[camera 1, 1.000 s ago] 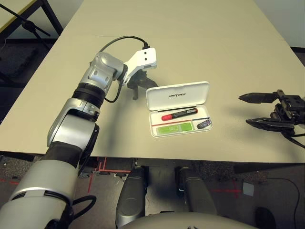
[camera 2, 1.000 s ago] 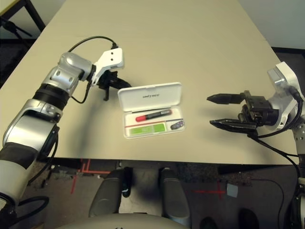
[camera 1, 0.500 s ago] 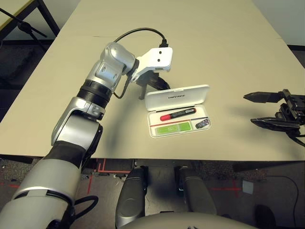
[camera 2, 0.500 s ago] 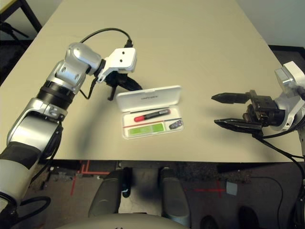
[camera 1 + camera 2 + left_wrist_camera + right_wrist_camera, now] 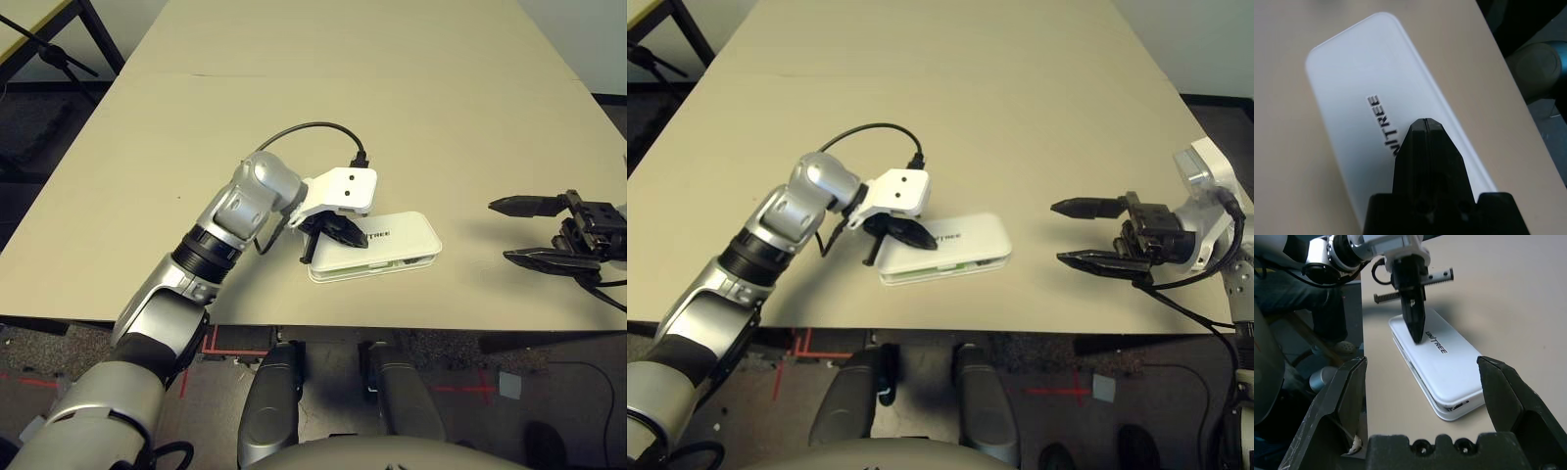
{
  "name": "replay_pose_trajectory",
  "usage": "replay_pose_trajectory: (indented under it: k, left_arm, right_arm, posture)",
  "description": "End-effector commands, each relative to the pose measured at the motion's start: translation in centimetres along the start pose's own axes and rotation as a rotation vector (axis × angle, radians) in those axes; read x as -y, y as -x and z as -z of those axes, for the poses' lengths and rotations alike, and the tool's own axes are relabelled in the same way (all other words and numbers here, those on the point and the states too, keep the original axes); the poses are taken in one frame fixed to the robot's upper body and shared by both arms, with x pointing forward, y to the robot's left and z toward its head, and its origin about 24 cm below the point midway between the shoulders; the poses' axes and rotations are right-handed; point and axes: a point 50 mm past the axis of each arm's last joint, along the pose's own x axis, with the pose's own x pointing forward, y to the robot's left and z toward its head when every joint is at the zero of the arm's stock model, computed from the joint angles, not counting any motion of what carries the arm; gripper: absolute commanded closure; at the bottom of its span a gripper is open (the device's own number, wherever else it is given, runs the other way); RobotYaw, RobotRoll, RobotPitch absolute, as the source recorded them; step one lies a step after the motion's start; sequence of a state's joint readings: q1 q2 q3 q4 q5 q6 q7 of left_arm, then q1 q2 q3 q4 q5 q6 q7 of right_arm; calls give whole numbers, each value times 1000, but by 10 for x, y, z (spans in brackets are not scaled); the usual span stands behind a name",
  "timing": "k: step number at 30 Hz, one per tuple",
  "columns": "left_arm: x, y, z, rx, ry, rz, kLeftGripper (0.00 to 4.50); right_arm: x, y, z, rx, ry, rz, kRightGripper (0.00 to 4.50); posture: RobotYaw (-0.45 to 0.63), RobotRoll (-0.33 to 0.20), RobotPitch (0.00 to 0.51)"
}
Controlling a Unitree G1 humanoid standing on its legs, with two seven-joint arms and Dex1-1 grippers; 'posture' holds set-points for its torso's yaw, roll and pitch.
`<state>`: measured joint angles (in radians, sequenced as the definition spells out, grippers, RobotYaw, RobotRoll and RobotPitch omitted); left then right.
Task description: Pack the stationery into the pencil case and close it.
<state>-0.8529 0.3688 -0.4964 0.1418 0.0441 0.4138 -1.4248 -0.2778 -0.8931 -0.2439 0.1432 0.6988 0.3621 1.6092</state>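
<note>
Lid (image 5: 392, 235) now down; left pincer (image 5: 345, 233) pressed together on it; right pincer (image 5: 534, 232) spread.

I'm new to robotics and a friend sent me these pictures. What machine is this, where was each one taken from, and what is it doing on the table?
This is a humanoid robot with two arms, each ending in a gripper of two black fingers. Two pictures come from cameras in its head, looking down over its forearms at a beige table. The other two come from cameras on its wrists, looking along the fingers. On the table lies a flat white pencil case with its lid lowered nearly shut; a thin gap shows along its near edge. The left gripper, fingers shut, presses its tip onto the lid. The right gripper hovers open to the side, holding nothing.
</note>
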Motion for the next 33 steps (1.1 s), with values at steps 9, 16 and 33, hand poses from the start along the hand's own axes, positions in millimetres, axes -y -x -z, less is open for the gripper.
replay_pose_trajectory:
  k: [9,16,33]
  left_arm:
    - [1,-11,18,-129,30,10,4483]
    - [0,-13,25,-142,74,6,4483]
    - [-33,103,53,447,447,-1238,411]
  right_arm:
    - [-3,-7,5,0,2,-11,0]
    - [-3,-11,5,16,8,-14,0]
    - [49,-30,-10,305,144,643,0]
  posture:
    - [116,0,188]
    - [114,0,186]
    - [151,0,192]
